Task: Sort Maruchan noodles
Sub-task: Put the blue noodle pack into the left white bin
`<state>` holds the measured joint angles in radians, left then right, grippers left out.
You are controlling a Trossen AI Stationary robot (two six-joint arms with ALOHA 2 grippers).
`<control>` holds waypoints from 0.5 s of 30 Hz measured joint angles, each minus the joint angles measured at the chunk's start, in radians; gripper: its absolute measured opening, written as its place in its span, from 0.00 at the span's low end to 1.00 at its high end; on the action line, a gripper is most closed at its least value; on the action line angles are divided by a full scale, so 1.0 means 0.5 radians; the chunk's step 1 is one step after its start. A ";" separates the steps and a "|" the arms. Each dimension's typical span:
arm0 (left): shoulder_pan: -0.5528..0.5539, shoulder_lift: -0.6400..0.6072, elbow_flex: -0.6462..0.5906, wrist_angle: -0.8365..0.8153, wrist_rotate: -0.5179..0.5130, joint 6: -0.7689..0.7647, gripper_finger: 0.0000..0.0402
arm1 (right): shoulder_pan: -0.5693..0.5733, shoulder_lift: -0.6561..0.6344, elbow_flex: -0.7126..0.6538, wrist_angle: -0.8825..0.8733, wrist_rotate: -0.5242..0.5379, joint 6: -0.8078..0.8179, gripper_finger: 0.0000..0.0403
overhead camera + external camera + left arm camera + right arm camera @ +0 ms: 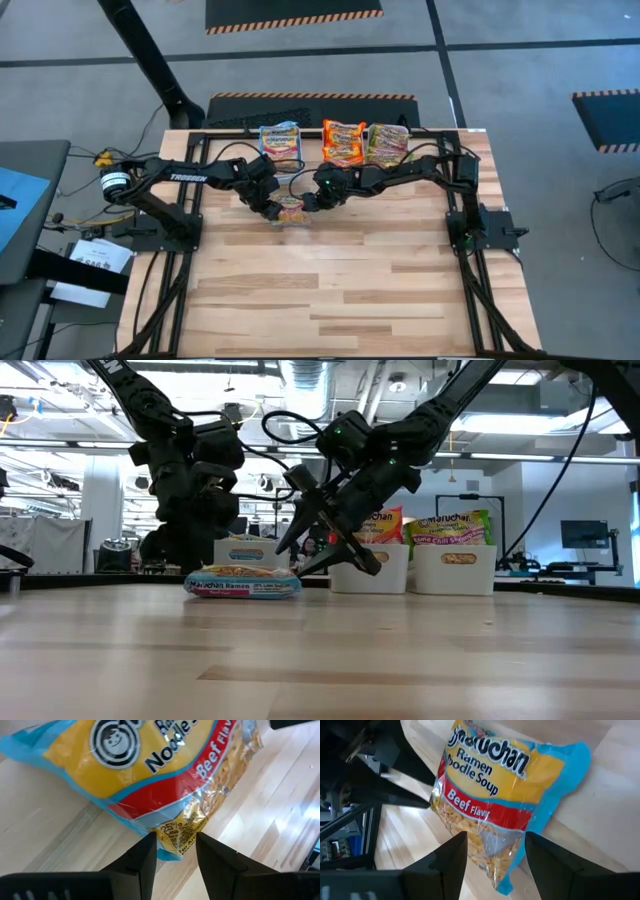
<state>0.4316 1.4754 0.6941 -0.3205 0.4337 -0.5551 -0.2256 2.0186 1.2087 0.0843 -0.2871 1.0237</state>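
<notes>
Arms reach inward from 9 and 3 o'clock, meeting over one blue-edged noodle packet (pixel 290 209) lying flat on the table (pixel 330 300). Left gripper (pixel 175 852) stands partly open, fingers astride the packet's corner; whether it pinches the corner cannot be told. Right gripper (pixel 495 852) gapes wide over the opposite end. Label: "Maruchan Ramen Noodle Soup, Beef Flavor".

Two black arms (pixel 190 177), white lettering, looping black cables, flat dark pincer fingers (pixel 145 860).
</notes>
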 joint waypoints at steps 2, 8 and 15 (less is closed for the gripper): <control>0.000 0.000 0.000 0.017 0.017 0.024 0.30 | 0.000 0.000 0.000 0.006 0.002 0.000 0.55; -0.001 -0.002 0.002 0.166 0.067 -0.014 0.30 | 0.003 0.000 0.000 -0.076 0.026 -0.001 0.55; -0.001 -0.002 0.002 0.179 0.012 -0.024 0.30 | 0.008 0.000 0.000 -0.113 0.060 0.008 0.55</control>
<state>0.4313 1.4746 0.6949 -0.2309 0.4396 -0.5668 -0.2219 2.0186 1.2087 0.0280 -0.2570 1.0279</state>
